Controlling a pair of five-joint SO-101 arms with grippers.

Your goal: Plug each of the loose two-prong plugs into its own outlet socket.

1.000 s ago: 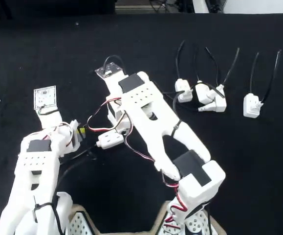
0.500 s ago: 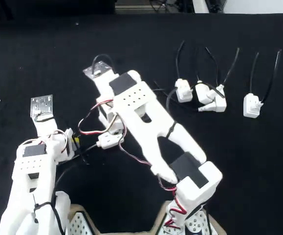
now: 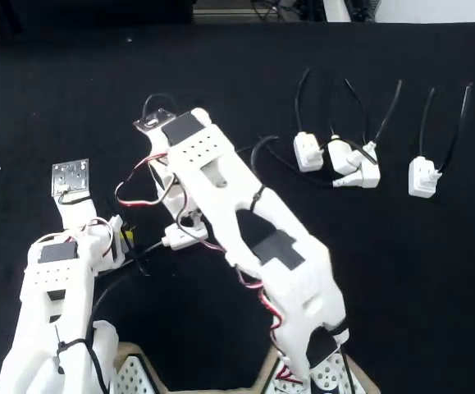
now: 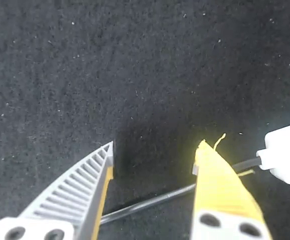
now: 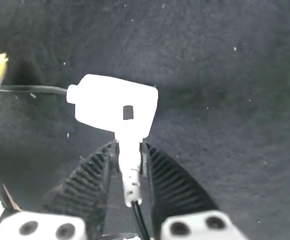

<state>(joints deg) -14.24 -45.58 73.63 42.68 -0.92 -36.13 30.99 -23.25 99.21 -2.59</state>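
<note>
Plug (image 5: 129,167) pinched by its narrow neck between the 2 ribbed fingers of the right tool (image 5: 128,150), black lead trailing back under the wrist. Directly ahead of the fingertips, touching the plug's front end: white outlet socket (image 5: 112,105), flat on the black surface (image 5: 225,60), own cable leaving sideways. Depth of seating impossible to tell; no gap visible at the joint.

Left tool (image 4: 156,150) spread wide, low over the surface, thin black cable (image 4: 150,202) crossing between its fingers, socket's cable end just beyond the yellow finger.

Likely the seating push. For a clean job: drive in 1 straight line along the plug's axis, no twist, pinch firm against slipping at the neck. Bring the left tool down on the socket's cable or against its body as a brace, a guard against a light socket sliding on cloth. Release only after a flush joint. Well beyond the right tool, more white pieces (image 3: 422,176) with leads.
</note>
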